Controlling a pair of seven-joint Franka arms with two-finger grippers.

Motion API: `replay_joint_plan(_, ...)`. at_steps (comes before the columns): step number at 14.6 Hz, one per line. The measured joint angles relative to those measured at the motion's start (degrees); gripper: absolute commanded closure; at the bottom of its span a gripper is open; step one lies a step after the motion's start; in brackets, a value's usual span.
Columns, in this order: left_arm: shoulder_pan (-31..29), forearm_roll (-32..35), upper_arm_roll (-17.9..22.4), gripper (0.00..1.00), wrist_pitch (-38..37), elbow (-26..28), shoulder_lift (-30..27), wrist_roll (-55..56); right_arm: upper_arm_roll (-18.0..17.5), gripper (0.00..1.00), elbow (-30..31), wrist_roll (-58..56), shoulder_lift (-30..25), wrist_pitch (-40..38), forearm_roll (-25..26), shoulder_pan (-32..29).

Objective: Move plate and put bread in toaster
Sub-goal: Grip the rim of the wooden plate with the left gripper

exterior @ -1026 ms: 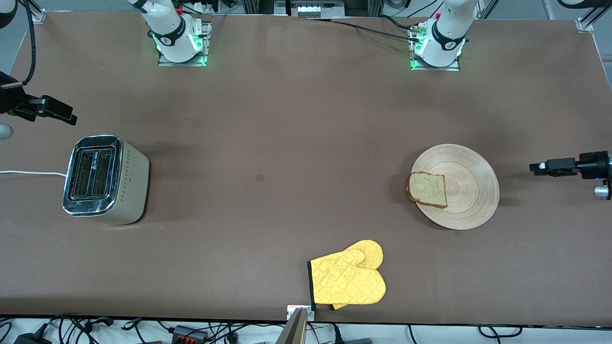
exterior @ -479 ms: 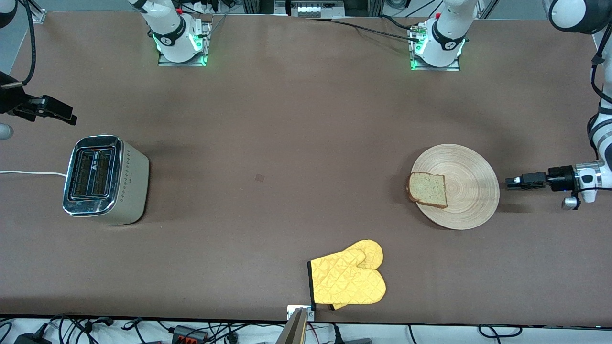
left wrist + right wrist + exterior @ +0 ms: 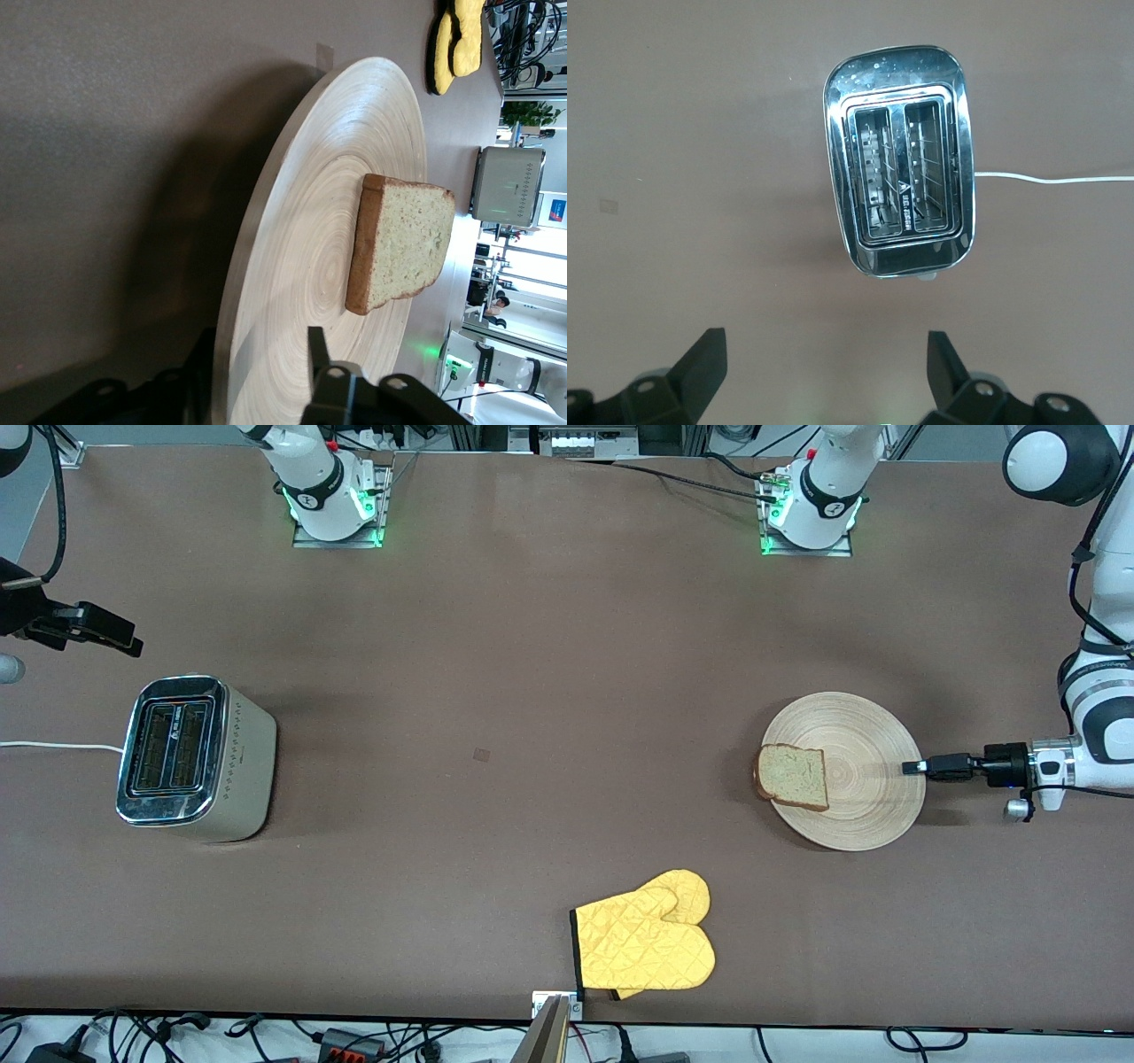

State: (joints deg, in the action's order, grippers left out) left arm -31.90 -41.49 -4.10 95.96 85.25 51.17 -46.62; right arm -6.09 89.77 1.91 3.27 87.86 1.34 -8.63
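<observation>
The light-wood plate (image 3: 873, 797) lies toward the left arm's end of the table. The bread (image 3: 793, 777) lies flat on its edge toward the right arm's end. My left gripper (image 3: 912, 767) is open at the plate's rim, low to the table. In the left wrist view (image 3: 260, 335) one finger is over the plate (image 3: 301, 230) and one outside the rim, with the bread (image 3: 403, 239) ahead. My right gripper (image 3: 128, 642) waits open in the air beside the chrome-topped toaster (image 3: 190, 757). The right wrist view (image 3: 824, 341) looks down into the toaster's (image 3: 899, 190) two slots.
A pair of yellow oven mitts (image 3: 647, 943) lies near the table's front edge, nearer the camera than the plate. The toaster's white cord (image 3: 53, 745) runs off the right arm's end of the table. Bare brown tabletop lies between toaster and plate.
My left gripper has moved in from the left arm's end of the table to the plate's rim. The plate, bread, toaster and right arm have not moved.
</observation>
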Motion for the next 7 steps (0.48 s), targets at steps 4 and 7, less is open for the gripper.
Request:
replay_joint_plan(4,-0.2,-0.6,0.0,0.99,-0.5,-0.1,0.1,-0.4,0.0,0.0,0.0,0.0,0.0,0.0,0.0,0.0)
replay_joint_plan(7,-0.2,-0.6,0.0,0.99,-0.6,-0.2,0.1,-0.5,0.0,0.0,0.0,0.0,0.0,0.0,0.0,0.0)
